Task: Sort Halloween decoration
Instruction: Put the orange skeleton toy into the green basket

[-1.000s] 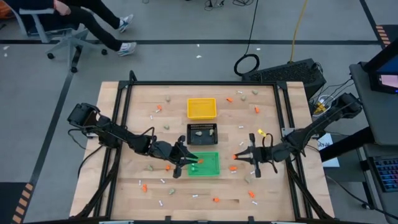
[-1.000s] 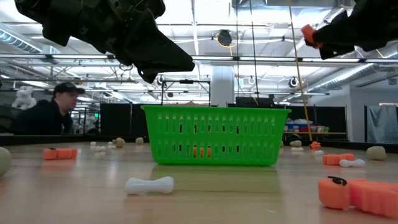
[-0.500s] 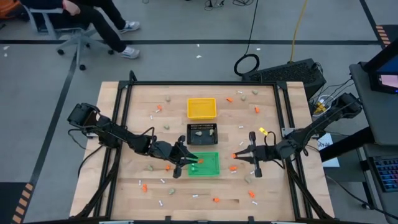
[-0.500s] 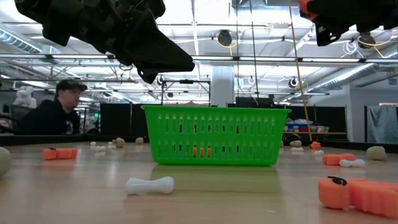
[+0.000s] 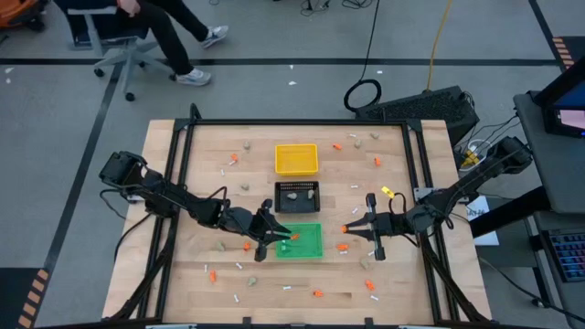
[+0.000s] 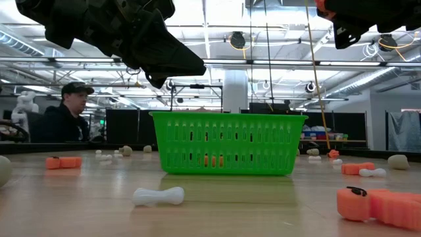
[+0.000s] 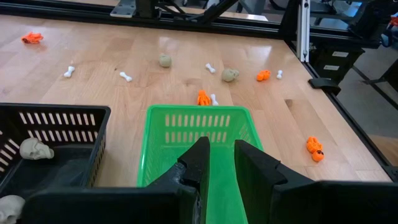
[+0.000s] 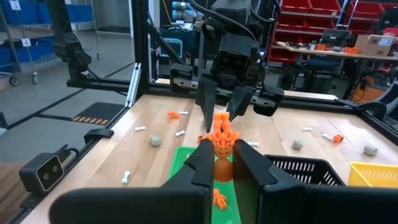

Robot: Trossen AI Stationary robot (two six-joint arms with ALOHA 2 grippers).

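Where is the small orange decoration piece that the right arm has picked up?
The orange piece is pinched in the right gripper, hanging just right of the green plastic basket, whose other side the left gripper overhangs.

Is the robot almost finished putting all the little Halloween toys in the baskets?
Not nearly. Done: two beige skulls lie in the black basket, and an orange piece is in the green basket. In hand: the right gripper holds an orange toy near the green basket; the left gripper hovers over it, empty. Left: the yellow basket looks empty, and many bits lie across the table.
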